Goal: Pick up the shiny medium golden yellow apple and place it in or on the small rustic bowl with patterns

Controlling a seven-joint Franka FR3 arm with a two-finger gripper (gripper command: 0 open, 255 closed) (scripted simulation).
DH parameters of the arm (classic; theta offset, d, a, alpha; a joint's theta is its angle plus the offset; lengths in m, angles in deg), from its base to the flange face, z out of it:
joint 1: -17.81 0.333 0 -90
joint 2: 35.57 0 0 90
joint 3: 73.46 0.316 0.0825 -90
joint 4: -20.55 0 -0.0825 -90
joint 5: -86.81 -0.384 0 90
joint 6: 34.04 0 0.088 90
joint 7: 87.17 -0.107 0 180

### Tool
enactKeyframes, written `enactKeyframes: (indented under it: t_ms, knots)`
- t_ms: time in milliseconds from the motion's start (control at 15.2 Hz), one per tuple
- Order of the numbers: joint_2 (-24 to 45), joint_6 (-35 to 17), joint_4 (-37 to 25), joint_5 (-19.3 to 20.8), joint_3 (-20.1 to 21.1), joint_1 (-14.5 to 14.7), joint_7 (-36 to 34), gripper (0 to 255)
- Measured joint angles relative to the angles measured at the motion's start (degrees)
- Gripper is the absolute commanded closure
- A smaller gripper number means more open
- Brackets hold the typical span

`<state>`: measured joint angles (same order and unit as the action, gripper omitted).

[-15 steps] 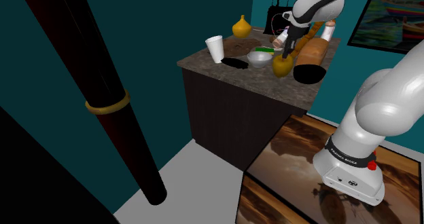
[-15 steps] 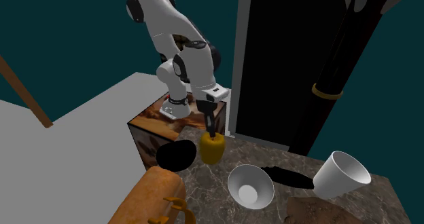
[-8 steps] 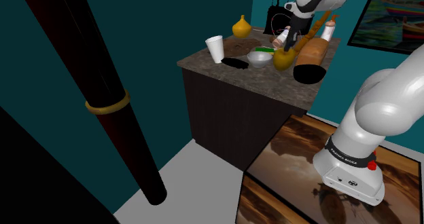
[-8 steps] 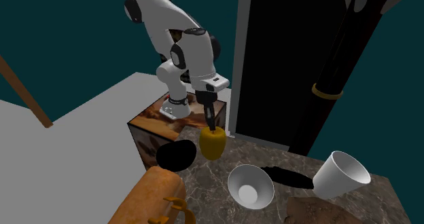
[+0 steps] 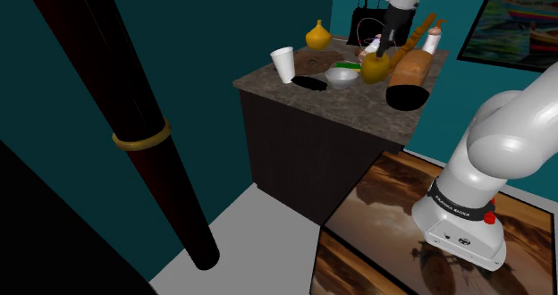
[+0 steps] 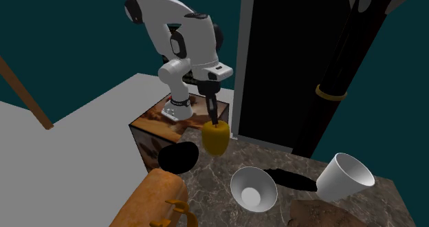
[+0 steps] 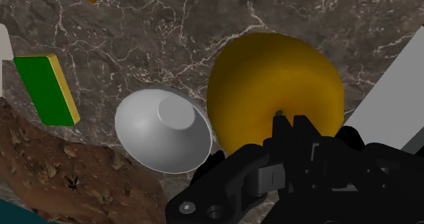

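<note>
The gripper (image 6: pixel 214 124) was pinching the apple (image 6: pixel 216 139) by its top, near the stem. The fruit hung clear of the counter (image 6: pixel 302 191) at mid-frame in the second exterior view, near the bowl (image 6: pixel 253 188). Smooth, round and firm, it looked slippery — a hold across its widest part seemed safer.

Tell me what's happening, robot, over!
Gripper shut on yellow apple. Apple off the counter, beside the white bowl. Nothing between them.

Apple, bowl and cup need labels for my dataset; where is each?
apple (image 6: pixel 216 139), second exterior view, its front side.
bowl (image 6: pixel 242 183), second exterior view, inner wall.
cup (image 6: pixel 333 184), second exterior view, outer wall.
</note>
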<state>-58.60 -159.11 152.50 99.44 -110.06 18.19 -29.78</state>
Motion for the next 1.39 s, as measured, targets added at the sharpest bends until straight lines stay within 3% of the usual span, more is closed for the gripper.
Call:
enactKeyframes:
  t_ms: [660, 1386]
  knots:
    - [-1.4, 7.7, -6.4, -0.3, 1.7, 0.2, -0.4, 255]
    - [-8.6, 19.1, -12.5, 3.0, -2.5, -4.6, 9.0, 255]
